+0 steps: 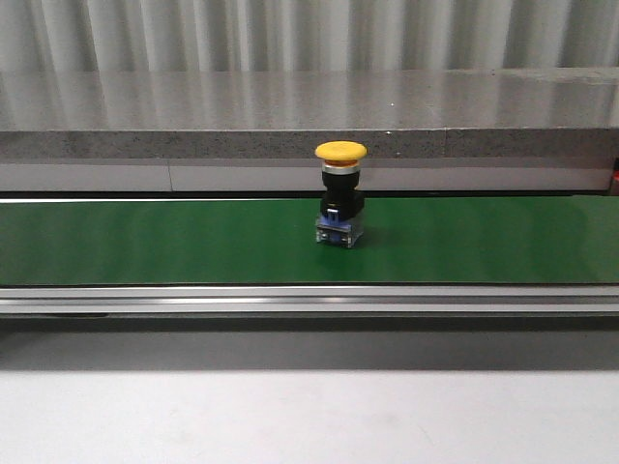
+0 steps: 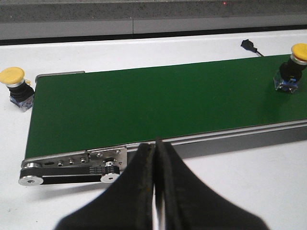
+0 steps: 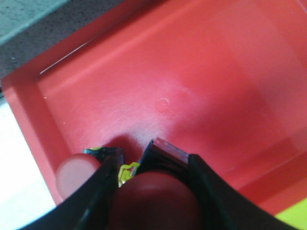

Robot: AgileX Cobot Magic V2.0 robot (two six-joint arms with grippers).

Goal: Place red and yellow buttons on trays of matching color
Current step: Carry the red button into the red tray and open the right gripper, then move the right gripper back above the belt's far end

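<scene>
**A yellow button on the green belt, a red button over the red tray**

A yellow button (image 1: pixel 340 193) stands upright in the middle of the green belt (image 1: pixel 145 242). It has a round yellow cap, a black body and a small blue and clear base. The belt runs across a white counter (image 1: pixel 309 416), with a grey ledge (image 1: pixel 193 116) behind it.

From the left wrist view, the left claw (image 2: pixel 155 158) has its two black fingers pressed together with nothing between them. It hangs over the near edge of the belt, close to the belt's end with the silver roller plate (image 2: pixel 96 158). The same yellow button sits far along the belt. A second yellow button (image 2: pixel 17 86) stands on the white counter just beside the belt's end, not on it.

From the right wrist view, the right claw (image 3: pixel 151 177) is pinching a red button (image 3: pixel 153 199) by its body, well above the floor of the red tray (image 3: pixel 201 72). Another red button (image 3: pixel 76 172) stands in the tray by the wall, lower down than the claw.
</scene>
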